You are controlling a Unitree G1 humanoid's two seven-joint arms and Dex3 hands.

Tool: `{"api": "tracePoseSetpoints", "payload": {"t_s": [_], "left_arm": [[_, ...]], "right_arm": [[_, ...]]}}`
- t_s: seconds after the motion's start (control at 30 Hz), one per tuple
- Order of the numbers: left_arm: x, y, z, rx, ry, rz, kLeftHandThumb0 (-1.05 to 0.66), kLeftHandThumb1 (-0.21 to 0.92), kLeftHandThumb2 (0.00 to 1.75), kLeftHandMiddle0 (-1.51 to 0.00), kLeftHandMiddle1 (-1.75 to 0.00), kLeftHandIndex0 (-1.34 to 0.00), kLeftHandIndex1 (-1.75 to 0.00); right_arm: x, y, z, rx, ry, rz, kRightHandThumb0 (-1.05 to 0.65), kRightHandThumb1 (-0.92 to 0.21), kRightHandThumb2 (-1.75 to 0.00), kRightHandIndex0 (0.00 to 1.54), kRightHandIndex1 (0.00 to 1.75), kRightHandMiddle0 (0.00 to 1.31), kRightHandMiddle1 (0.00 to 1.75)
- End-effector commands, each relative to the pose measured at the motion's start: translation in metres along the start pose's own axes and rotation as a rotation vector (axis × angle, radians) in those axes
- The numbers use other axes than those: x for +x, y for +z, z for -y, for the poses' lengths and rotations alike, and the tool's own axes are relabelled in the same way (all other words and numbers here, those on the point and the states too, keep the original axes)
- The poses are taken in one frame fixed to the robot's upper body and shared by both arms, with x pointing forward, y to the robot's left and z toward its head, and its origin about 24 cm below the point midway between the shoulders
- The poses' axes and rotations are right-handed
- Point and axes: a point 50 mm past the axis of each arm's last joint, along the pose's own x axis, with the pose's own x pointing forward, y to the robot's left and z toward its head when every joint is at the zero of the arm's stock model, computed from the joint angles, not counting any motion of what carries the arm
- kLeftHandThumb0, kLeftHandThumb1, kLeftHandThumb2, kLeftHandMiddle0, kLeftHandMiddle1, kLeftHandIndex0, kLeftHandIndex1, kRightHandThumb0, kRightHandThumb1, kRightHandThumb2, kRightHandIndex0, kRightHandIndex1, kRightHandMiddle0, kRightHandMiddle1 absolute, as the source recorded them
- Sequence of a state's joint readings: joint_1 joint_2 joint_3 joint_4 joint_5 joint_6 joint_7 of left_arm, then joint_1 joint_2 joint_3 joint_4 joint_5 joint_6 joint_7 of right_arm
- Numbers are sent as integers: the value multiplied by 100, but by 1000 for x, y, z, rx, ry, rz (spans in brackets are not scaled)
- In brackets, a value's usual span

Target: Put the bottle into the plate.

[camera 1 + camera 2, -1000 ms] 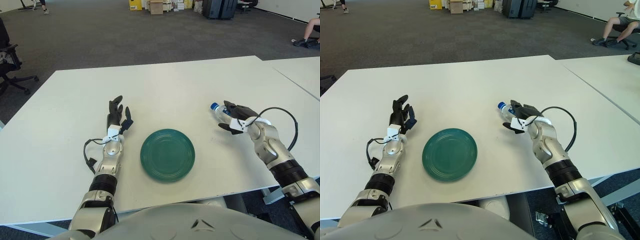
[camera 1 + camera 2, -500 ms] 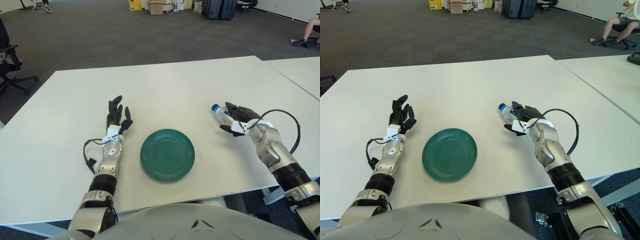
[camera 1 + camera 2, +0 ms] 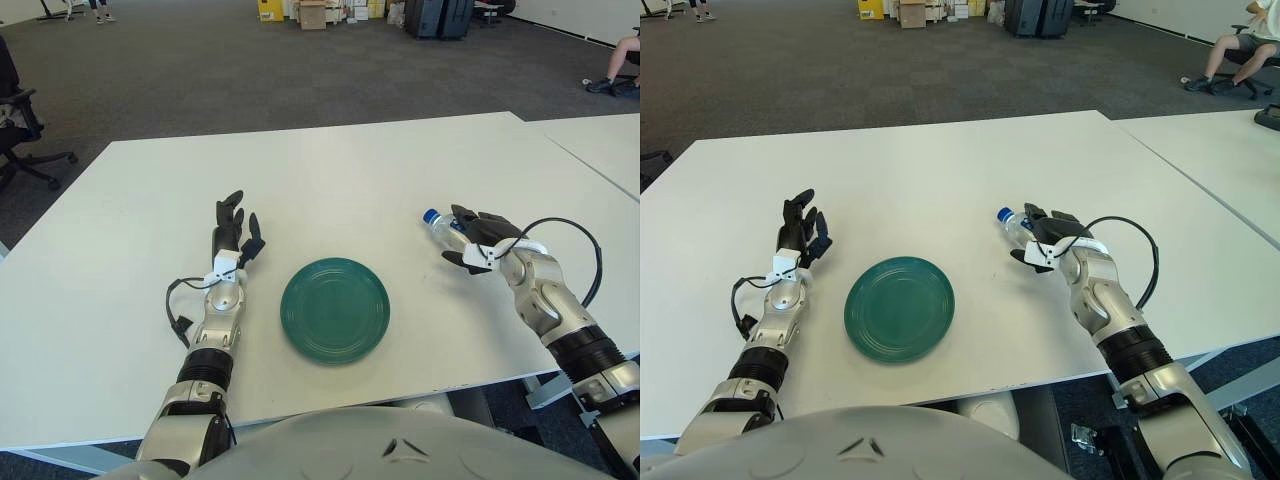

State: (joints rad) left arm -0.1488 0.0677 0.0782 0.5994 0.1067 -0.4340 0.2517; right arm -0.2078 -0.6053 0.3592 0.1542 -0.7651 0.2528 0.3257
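Fingers of the right hand are open around the bottle; the left hand is held spread beside the plate.

We see a white table on dark grey carpet. At two o'clock stands a second white table; at ten o'clock a black office chair; at twelve, stacked boxes.

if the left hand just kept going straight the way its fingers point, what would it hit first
Nothing, as far as I can tell: the left hand points up the white table toward its far edge, passing left of the green plate.
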Motion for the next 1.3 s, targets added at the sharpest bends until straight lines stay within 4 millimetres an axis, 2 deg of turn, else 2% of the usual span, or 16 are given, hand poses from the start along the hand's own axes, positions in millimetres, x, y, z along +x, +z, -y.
{"api": "tracePoseSetpoints", "payload": {"t_s": [0.0, 0.27, 0.5, 0.8, 1.27], "left_arm": [[2, 2, -3, 22, 12, 13, -74, 92, 86, -38, 0, 0, -76], [2, 1, -5, 25, 13, 4, -74, 92, 85, -38, -1, 0, -77], [2, 1, -5, 14, 14, -1, -72, 92, 84, -38, 0, 0, -76], [1, 1, -6, 9, 21, 0, -72, 92, 84, -37, 0, 0, -76], [0, 1, -7, 14, 24, 3, -73, 92, 84, -38, 0, 0, -77]], "right_arm": [[1, -2, -20, -27, 77, -5, -105, -92, -80, 0, 0, 1, 1], [1, 2, -22, -49, 94, 21, -105, -92, -84, 1, 0, 2, 1], [15, -12, -51, -72, 120, -2, -105, -92, -84, 0, 0, 2, 2], [18, -8, -58, -74, 120, 12, -105, -92, -79, 0, 0, 1, 4], [11, -1, -67, -153, 159, 25, -105, -92, -73, 0, 0, 0, 0]]}}
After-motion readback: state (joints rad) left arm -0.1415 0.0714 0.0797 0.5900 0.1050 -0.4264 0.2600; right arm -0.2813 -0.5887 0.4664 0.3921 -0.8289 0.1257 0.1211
